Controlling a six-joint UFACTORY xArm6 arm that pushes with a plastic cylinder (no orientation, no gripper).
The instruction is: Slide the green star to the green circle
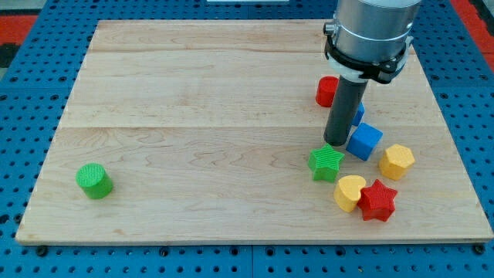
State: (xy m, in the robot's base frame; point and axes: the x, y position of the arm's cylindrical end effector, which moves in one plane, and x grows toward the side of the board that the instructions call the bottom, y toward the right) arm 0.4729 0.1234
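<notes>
The green star lies on the wooden board at the view's right, below the middle. The green circle sits far off at the view's lower left. My tip is at the lower end of the dark rod, just above and slightly right of the green star, touching or nearly touching its upper edge. The rod hangs from the grey arm at the view's top right.
A blue cube is right of my tip. A red cylinder stands above, left of the rod. A yellow hexagon, yellow heart and red star lie right of and below the green star.
</notes>
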